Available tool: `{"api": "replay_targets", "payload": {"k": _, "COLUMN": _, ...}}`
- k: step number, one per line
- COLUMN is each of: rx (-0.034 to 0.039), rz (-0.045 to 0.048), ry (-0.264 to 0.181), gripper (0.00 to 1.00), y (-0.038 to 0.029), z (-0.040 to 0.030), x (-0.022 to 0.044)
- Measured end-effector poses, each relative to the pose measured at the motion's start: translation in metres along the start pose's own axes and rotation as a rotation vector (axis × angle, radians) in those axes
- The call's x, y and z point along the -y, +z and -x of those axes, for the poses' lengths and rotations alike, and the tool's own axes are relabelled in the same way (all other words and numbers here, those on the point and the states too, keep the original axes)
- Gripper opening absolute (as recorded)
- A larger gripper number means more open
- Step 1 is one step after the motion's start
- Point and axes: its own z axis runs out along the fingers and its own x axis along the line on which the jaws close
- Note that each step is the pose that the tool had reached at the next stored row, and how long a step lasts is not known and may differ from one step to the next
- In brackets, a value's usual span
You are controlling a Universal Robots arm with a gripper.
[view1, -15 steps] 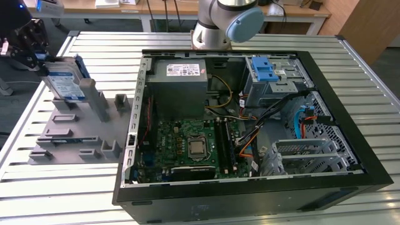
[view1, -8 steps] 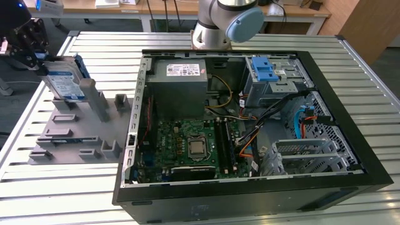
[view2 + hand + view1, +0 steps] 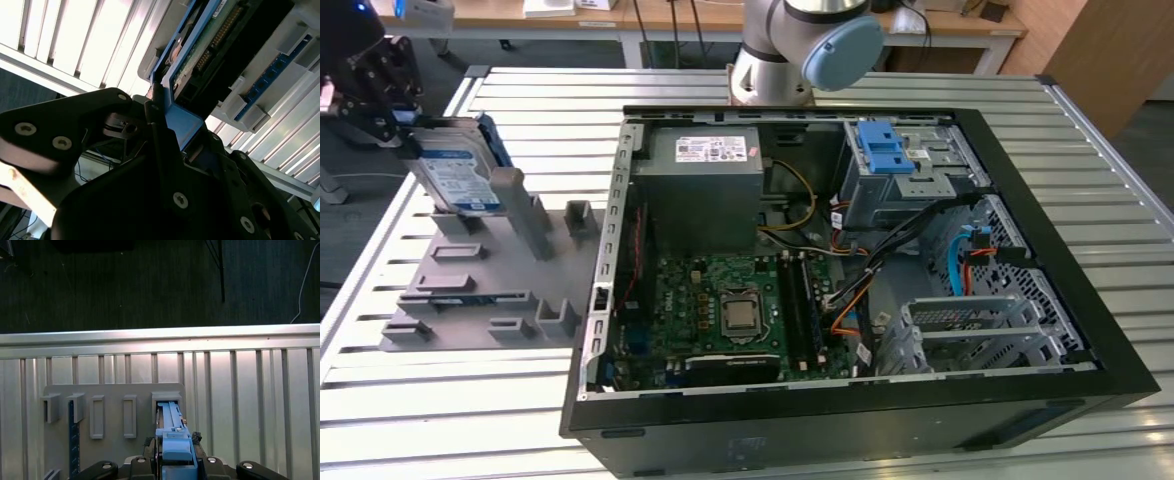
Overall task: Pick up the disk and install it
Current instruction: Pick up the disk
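Our gripper (image 3: 181, 131) is clamped on the disk (image 3: 210, 45), its fingers pinching the blue frame at one end. We place the disk (image 3: 458, 175) well outside the open computer case (image 3: 1067, 250), off the case wall on the exterior view's left. It stands on edge there in a grey slotted rack (image 3: 520, 290), and its far end looks to sit at or just inside a slot, though we cannot tell whether it has cleared.

We see one risk. The hold is on one narrow end, so the disk could pivot between the fingers if its low edge drags on the slot wall. Inside the case, loose cables (image 3: 921, 225) cross beside the drive cage (image 3: 947, 175) but are well away from the frame.

The case holds a grey power supply (image 3: 707, 185) at its far side, a green motherboard (image 3: 720, 300) nearer us, and a bare blue bracket (image 3: 887, 150) atop the drive cage. Apart from the disk, the rack carries a thin blue strip (image 3: 74, 440) in another groove, and several slots look unfilled
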Motion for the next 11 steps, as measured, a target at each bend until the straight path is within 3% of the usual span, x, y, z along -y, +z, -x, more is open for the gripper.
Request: {"api": "replay_targets", "payload": {"k": 11, "rx": 0.0000, "rz": 0.0000, "ry": 0.000, "gripper": 0.37, "y": -0.0124, "z": 0.0004, "x": -0.0001}}
